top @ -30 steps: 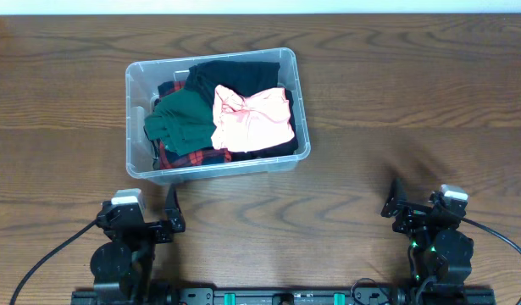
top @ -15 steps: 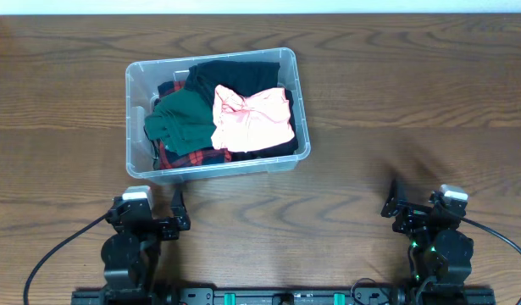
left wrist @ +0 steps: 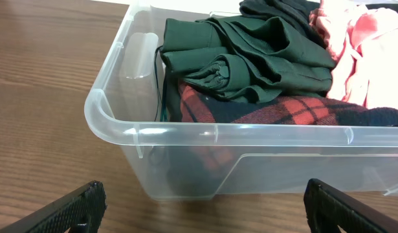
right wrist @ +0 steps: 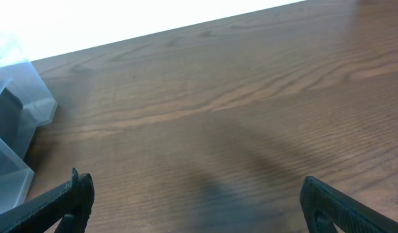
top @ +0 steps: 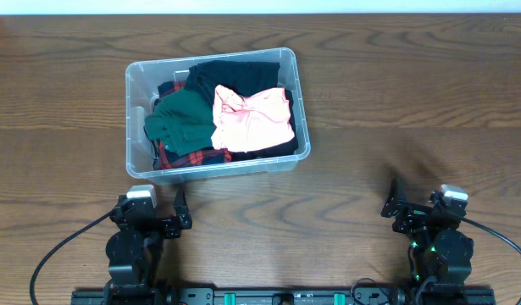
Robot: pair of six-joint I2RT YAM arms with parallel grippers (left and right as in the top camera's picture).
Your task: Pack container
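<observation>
Container (top: 218, 168) sits around 11 o'clock on the table (top: 412, 102), long side facing the arms. It's already stuffed with clothes: a green piece (top: 180, 123) at its 9 o'clock, a pink one (top: 252, 119) toward 3, black fabric (top: 235, 74) at 12 and red plaid (top: 188, 157) underneath at 7.

My guess on handling: clear thin plastic, so stiff enough to push but the walls will probably flex, and it looks smooth and slippery. With only soft cloth inside it should be light. I'd pinch the rolled rim, or the moulded recess on the short end at 9 o'clock. The clothes are floppy and will squash down if pressed.

Left gripper (left wrist: 202, 204) is low at 7 o'clock, pointing straight at the near wall, fingers spread wide with nothing between them. Right gripper (right wrist: 195, 194) is parked at 5 o'clock, well apart from the bin, fingers also wide apart over bare wood.
</observation>
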